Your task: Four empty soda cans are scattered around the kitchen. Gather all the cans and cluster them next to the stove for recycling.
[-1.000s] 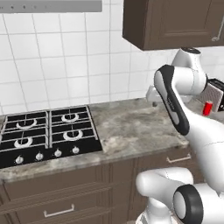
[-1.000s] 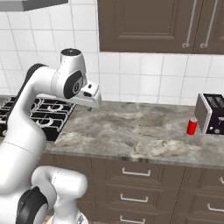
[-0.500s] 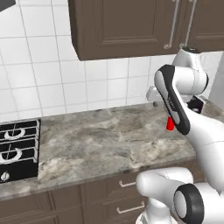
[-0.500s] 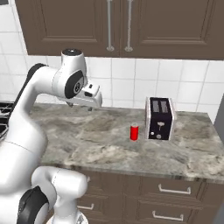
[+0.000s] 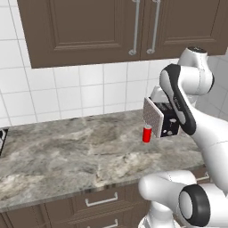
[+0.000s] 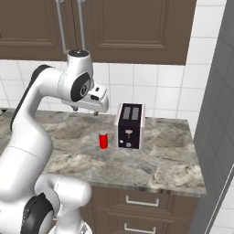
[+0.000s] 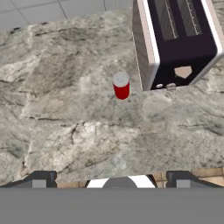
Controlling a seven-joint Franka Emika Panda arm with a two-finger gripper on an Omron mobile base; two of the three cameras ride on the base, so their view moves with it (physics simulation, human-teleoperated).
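On counter: red can [image 6: 103, 140] upright beside toaster [image 6: 130, 126] | no readable label | gripper [image 7: 109, 177] fingers spread, empty

Toaster [image 6: 129, 125]: black two-slot body with silver side panels, upright on the stone, near the right base view's centre; a lever shows on its front face.
Counter [image 5: 67, 156]: grey marbled stone, running across the left base view from 9 o'clock to 3 o'clock.
Wall tiles [image 5: 80, 95]: white squares, at 12 o'clock of the counter.
Upper cabinets [image 6: 137, 27]: dark brown wood, with two silver bar handles [image 5: 143, 26] side by side.
Drawers [image 6: 141, 201]: brown fronts with silver pulls, at 6 o'clock under the counter.
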